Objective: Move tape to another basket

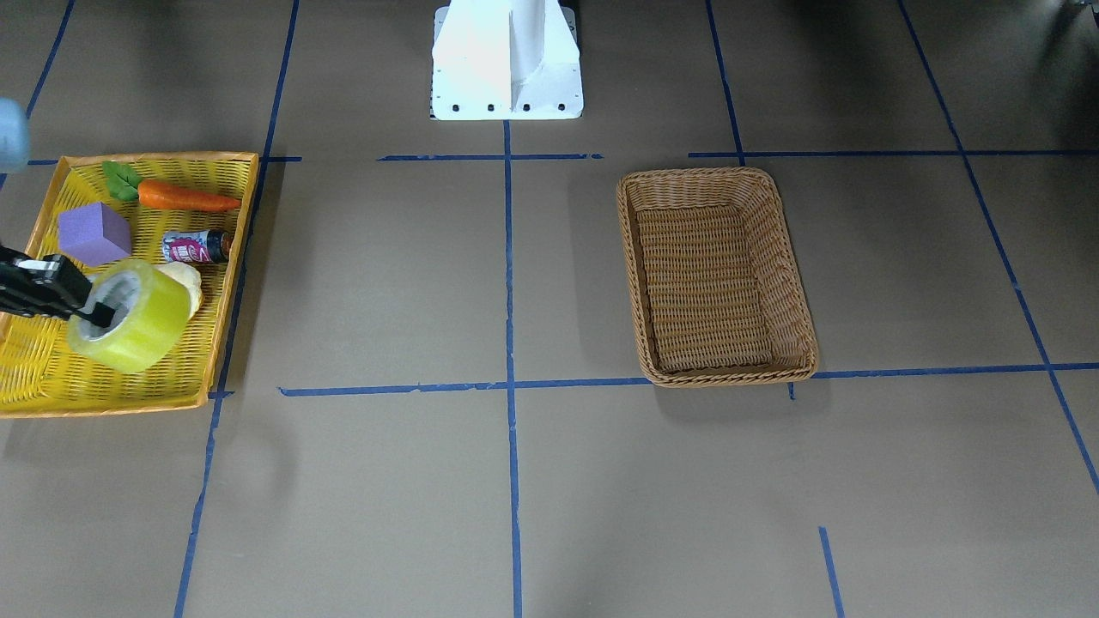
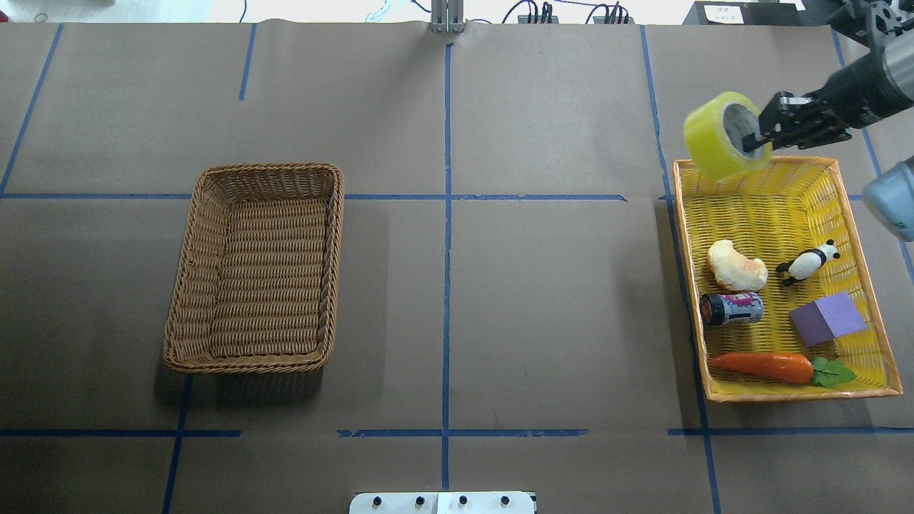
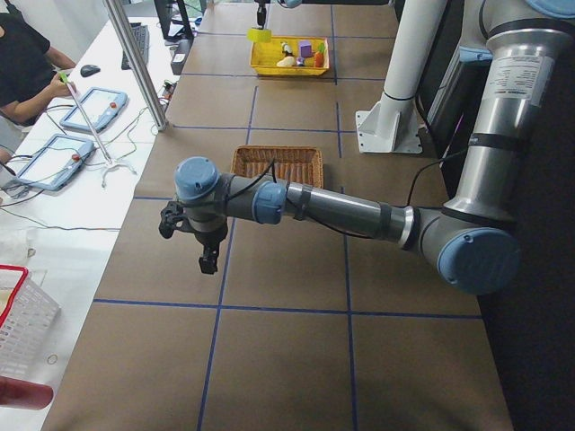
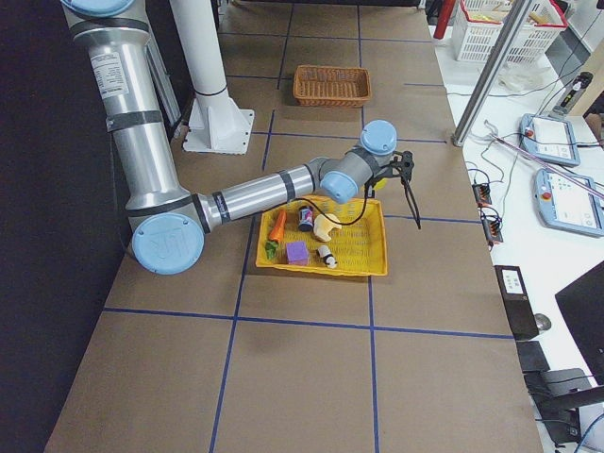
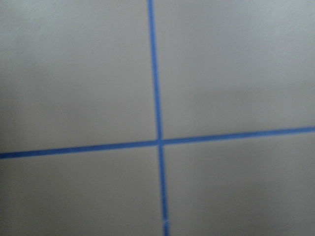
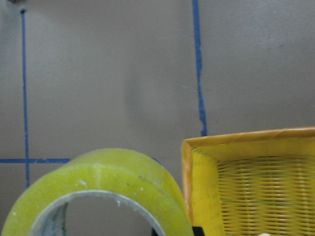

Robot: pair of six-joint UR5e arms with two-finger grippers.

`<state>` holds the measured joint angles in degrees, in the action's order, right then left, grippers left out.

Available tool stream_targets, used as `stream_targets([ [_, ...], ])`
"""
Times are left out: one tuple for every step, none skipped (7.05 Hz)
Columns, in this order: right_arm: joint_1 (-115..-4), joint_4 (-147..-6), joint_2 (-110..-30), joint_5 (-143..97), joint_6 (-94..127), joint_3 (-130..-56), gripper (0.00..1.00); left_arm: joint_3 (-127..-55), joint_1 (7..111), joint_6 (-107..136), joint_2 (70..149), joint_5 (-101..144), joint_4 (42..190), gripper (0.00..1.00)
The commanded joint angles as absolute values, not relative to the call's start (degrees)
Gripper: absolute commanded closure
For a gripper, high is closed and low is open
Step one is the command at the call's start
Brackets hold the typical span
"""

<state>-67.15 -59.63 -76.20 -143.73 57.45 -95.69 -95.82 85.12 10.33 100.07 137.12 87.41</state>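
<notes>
The yellow-green tape (image 2: 717,139) hangs tilted in the air over the far corner of the yellow tray (image 2: 792,395). My right gripper (image 2: 755,143) is shut on the tape's wall, with one finger inside the grey-white core. In the front-facing view the tape (image 1: 137,322) and right gripper (image 1: 86,313) sit at the left. The right wrist view shows the tape (image 6: 98,177) close up. The brown wicker basket (image 2: 268,169) stands empty on the table's left half, far from the tape. My left gripper (image 3: 205,259) shows only in the exterior left view, above bare table; I cannot tell its state.
The tray holds a carrot (image 2: 760,365), a purple block (image 2: 828,319), a can (image 2: 732,309), a bread piece (image 2: 735,265) and a panda figure (image 2: 807,263). The white robot base (image 1: 506,60) stands at the table's near edge. Blue tape lines cross the brown table.
</notes>
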Motion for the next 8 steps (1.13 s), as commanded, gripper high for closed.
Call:
stream_targets([
  [-62.6, -46.7, -75.1, -142.3, 74.4, -95.5, 1.00, -102.7, 74.9, 29.9, 101.7, 137.3, 94.5, 0.00],
  [-59.7, -41.0, -75.1, -138.9, 80.9, -95.9, 1.00, -103.4, 69.9, 42.1, 101.8, 137.1, 103.3, 0.00],
  [-57.0, -36.3, -75.1, -135.6, 86.6, -96.1, 1.00, -103.4, 66.5, 52.4, 101.7, 136.9, 113.3, 0.00],
  [-54.3, -31.3, -75.1, -132.5, 91.6, -96.1, 1.00, -103.4, 63.7, 61.1, 101.7, 136.6, 120.0, 0.00],
  [-52.0, -27.7, -75.1, -129.6, 95.1, -96.2, 1.00, -103.4, 62.8, 66.0, 101.1, 135.1, 125.7, 0.00],
  [-49.9, -24.1, -75.1, -126.5, 99.2, -96.2, 1.00, -103.4, 61.3, 74.0, 101.2, 135.0, 131.6, 0.00],
  [-48.7, -18.6, -75.2, -125.3, 103.3, -96.2, 1.00, -103.4, 59.4, 83.2, 101.3, 134.9, 139.5, 0.00],
  [-48.0, -13.6, -75.2, -125.2, 107.7, -96.2, 1.00, -103.4, 58.3, 90.2, 101.6, 134.9, 145.7, 0.00],
])
